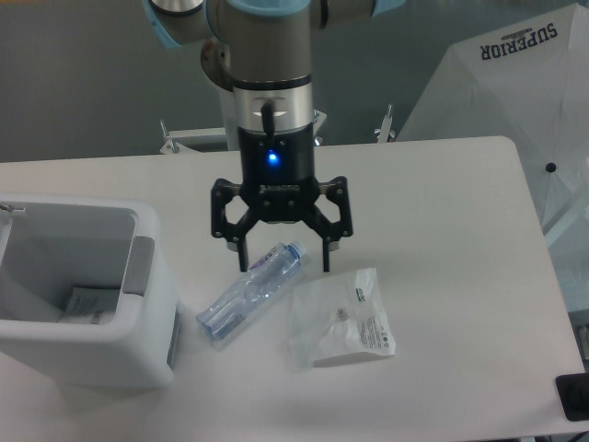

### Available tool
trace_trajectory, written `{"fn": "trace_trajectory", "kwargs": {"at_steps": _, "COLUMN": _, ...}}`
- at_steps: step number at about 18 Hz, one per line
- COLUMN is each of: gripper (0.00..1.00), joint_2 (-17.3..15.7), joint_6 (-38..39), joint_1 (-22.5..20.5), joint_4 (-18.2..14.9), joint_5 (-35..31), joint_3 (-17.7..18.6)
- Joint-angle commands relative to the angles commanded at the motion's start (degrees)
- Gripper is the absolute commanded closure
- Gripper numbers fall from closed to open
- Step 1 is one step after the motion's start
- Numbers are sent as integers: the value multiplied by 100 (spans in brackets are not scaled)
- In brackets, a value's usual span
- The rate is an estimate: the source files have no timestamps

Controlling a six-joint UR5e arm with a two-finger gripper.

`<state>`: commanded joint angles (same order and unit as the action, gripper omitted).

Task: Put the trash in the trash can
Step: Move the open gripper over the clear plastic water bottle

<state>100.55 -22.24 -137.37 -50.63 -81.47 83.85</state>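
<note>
A clear plastic water bottle (pixel 250 290) with a blue cap lies on its side on the white table, cap pointing up and right. Right beside it lies a clear plastic bag (pixel 339 319) with a white printed label. My gripper (pixel 286 265) hangs open high above the bottle's cap end, nothing held. The white trash can (pixel 138 345) with a grey side panel stands at the left front, and some white paper shows at its bottom.
The table (pixel 442 212) ends at the right, where a white umbrella-like canopy (pixel 515 83) printed SUPERIOR stands. A metal frame (pixel 184 138) shows behind the table's back edge. A small dark object (pixel 575 396) sits at the right front corner.
</note>
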Motion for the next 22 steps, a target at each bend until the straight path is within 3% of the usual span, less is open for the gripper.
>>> {"fn": "trace_trajectory", "kwargs": {"at_steps": 3, "gripper": 0, "joint_2": 0, "joint_6": -332, "joint_1": -27, "joint_4": -26, "joint_5": -149, "joint_3": 79}}
{"fn": "trace_trajectory", "kwargs": {"at_steps": 6, "gripper": 0, "joint_2": 35, "joint_6": -448, "joint_1": -18, "joint_4": 192, "joint_5": -150, "joint_3": 202}}
{"fn": "trace_trajectory", "kwargs": {"at_steps": 10, "gripper": 0, "joint_2": 289, "joint_6": -221, "joint_1": -9, "joint_4": 773, "joint_5": -193, "joint_3": 474}}
{"fn": "trace_trajectory", "kwargs": {"at_steps": 13, "gripper": 0, "joint_2": 281, "joint_6": -122, "joint_1": 8, "joint_4": 826, "joint_5": -334, "joint_3": 720}}
{"fn": "trace_trajectory", "kwargs": {"at_steps": 17, "gripper": 0, "joint_2": 229, "joint_6": -1218, "joint_1": -18, "joint_4": 765, "joint_5": -325, "joint_3": 1115}}
{"fn": "trace_trajectory", "kwargs": {"at_steps": 22, "gripper": 0, "joint_2": -44, "joint_6": -3302, "joint_1": -44, "joint_4": 607, "joint_5": -413, "joint_3": 2098}}
